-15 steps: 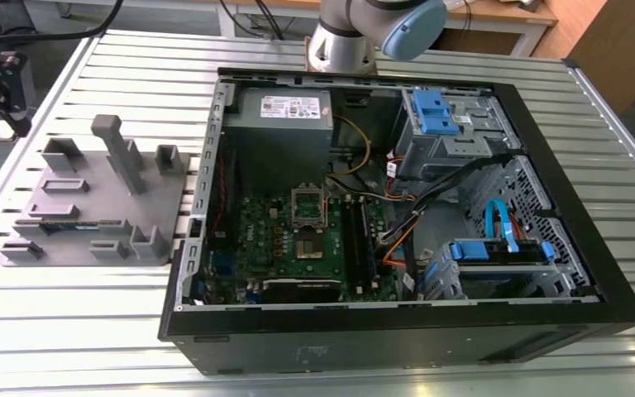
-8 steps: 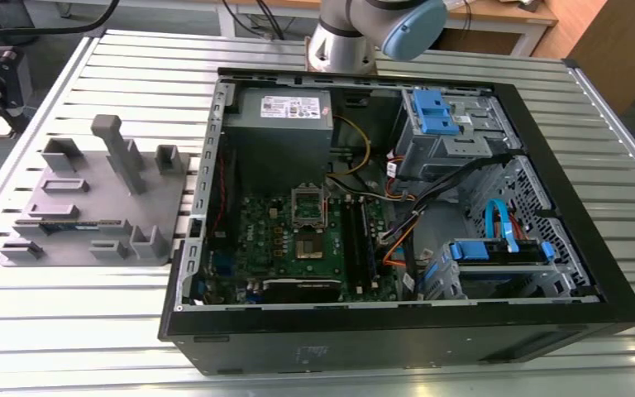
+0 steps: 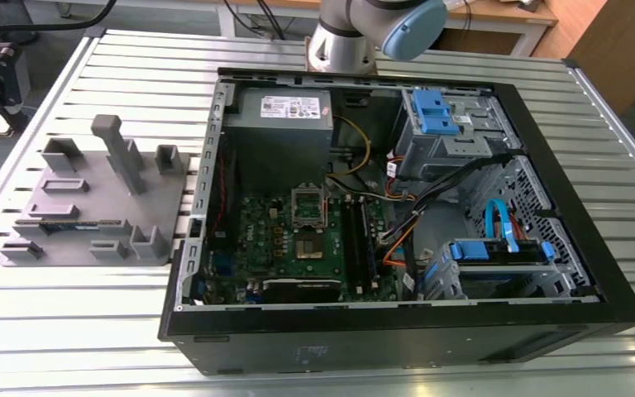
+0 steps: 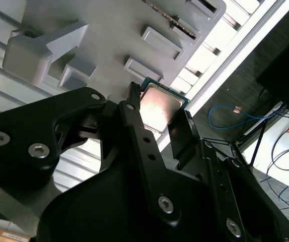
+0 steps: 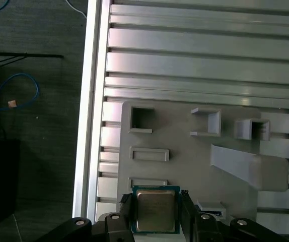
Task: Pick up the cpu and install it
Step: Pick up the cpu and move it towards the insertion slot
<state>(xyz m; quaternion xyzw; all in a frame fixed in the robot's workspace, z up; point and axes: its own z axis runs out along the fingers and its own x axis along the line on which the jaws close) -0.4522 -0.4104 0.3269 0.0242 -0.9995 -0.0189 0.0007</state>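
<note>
Pick-up step, judged done: the gripper (image 5: 156,218) clamps the cpu (image 5: 155,207) over the grey fixture plate (image 5: 185,166); installing it would demand level, aligned seating.

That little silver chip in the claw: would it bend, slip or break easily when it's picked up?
The cpu looks like a flat, metal-topped slab, so it is probably stiff and light. Its shiny top suggests slipperiness, but the gripper clamps its edges instead. Being thin, it likely dislikes hard squeezing.
</note>
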